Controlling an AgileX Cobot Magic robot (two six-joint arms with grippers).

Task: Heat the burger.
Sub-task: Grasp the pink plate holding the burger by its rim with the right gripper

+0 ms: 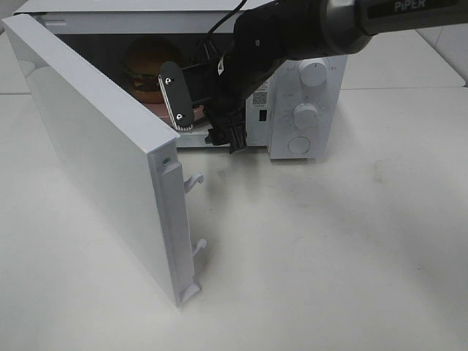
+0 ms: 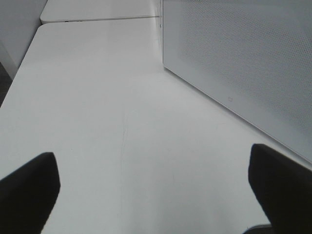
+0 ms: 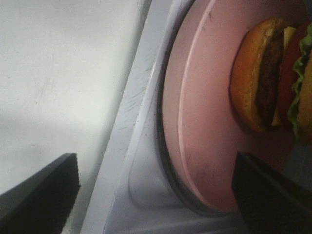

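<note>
Here a white table [image 1: 329, 241] bears an open microwave [image 1: 300, 110].

Burger [image 1: 148, 67] apparently inside microwave [image 1: 303, 110], door [image 1: 102, 157] open

Surface: white table [image 1: 351, 241], smooth and matte.
Seam: a join line runs across the far part of the table, seen in the left wrist view.
Resting on it: white microwave [image 1: 303, 110], toward the back, door [image 1: 95, 153] swung open.
Marks: possibly faint scuffs on the tabletop; too dim to confirm.
</note>
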